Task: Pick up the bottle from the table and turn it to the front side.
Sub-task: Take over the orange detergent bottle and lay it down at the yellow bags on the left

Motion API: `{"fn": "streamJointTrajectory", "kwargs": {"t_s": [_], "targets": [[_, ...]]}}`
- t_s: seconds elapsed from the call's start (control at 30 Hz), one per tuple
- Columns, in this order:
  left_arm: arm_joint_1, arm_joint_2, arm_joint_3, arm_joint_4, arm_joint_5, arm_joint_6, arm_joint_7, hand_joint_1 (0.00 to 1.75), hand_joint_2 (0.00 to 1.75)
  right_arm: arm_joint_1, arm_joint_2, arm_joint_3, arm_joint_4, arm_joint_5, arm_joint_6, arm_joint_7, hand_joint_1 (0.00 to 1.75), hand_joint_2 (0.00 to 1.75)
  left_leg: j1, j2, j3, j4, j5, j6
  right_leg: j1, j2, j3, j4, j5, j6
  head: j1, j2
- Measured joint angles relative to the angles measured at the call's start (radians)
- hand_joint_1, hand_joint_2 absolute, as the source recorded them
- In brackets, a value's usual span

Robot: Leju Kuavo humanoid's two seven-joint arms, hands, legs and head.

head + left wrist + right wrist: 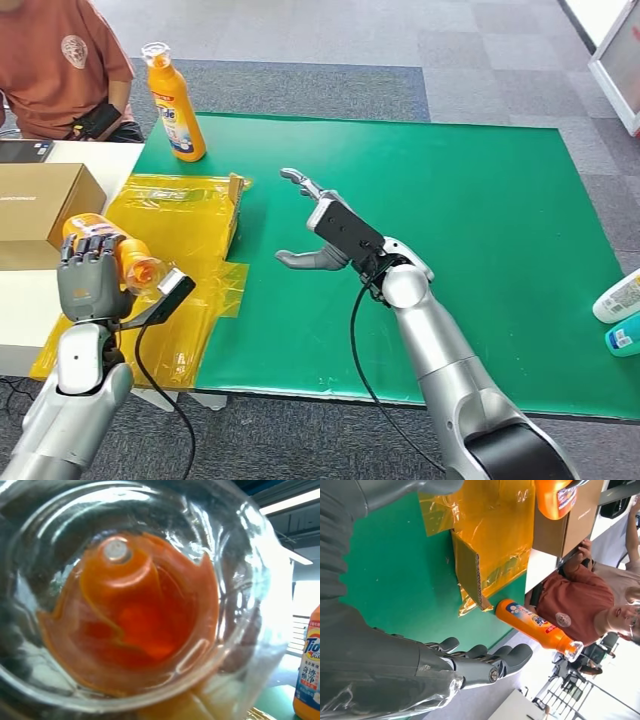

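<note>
My left hand (89,280) grips an orange bottle (121,250) above the table's left side, the bottle lying roughly sideways with its clear cap toward the mat. In the left wrist view the same bottle (132,605) is seen end-on, very close. The right wrist view catches its orange body (556,497) too. A second orange detergent bottle (175,105) stands upright at the far left corner of the green mat (453,200); it is also seen in the wrist views (308,670) (535,625). My right hand (321,225) hovers over the mat's middle, fingers spread, holding nothing (433,665).
A flattened cardboard tray wrapped in yellow film (181,215) lies under my left hand. A brown cardboard box (38,205) sits on the white table to the left. A person in an orange shirt (60,60) sits behind it. Two small bottles (619,300) lie at the mat's right edge.
</note>
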Motion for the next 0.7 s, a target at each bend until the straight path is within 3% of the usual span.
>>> {"fn": "streamJointTrajectory", "kwargs": {"t_s": [0.33,0.5,0.53,0.63,0.67,0.7], "targets": [[-0.007,-0.019,0.095,0.167,0.021,0.114,-0.038,1.75,1.75,0.004,-0.001,0.045,-0.032,-0.021,0.013,-0.014,0.00,1.75,0.000,0.000,0.000,0.000,0.000,0.000,0.000,0.000,-0.001,0.000,0.000,0.000,0.000,0.000],[-0.016,-0.024,0.131,0.247,0.027,0.127,-0.045,1.75,1.75,0.008,-0.005,0.074,-0.055,-0.024,0.019,-0.014,0.00,1.75,0.000,0.000,0.000,0.000,0.000,0.000,0.000,0.000,0.000,0.000,0.000,0.000,0.000,0.000],[-0.019,-0.025,0.135,0.257,0.027,0.128,-0.046,1.54,1.75,0.008,-0.005,0.078,-0.058,-0.025,0.019,-0.014,0.00,1.75,0.000,0.000,0.000,0.000,0.000,0.000,0.000,0.000,0.000,0.000,0.000,0.000,0.000,0.000],[-0.027,-0.028,0.147,0.285,0.029,0.131,-0.049,0.23,1.75,0.013,-0.009,0.093,-0.072,-0.029,0.022,-0.014,0.00,1.75,0.000,0.000,0.000,0.000,0.000,0.000,0.000,0.000,0.000,0.000,0.000,-0.001,0.000,0.000],[-0.027,-0.028,0.149,0.293,0.030,0.132,-0.049,0.00,1.75,0.017,-0.010,0.099,-0.079,-0.030,0.023,-0.014,0.00,1.75,0.000,0.001,0.000,0.000,0.000,0.000,0.000,0.000,0.000,0.000,0.000,-0.001,0.000,0.000],[-0.025,-0.029,0.151,0.301,0.031,0.133,-0.050,0.00,1.75,0.021,-0.013,0.105,-0.087,-0.031,0.023,-0.014,0.00,1.75,0.000,0.001,0.000,0.000,0.000,0.000,0.000,0.000,0.000,0.000,0.000,-0.001,0.000,0.000]]}}
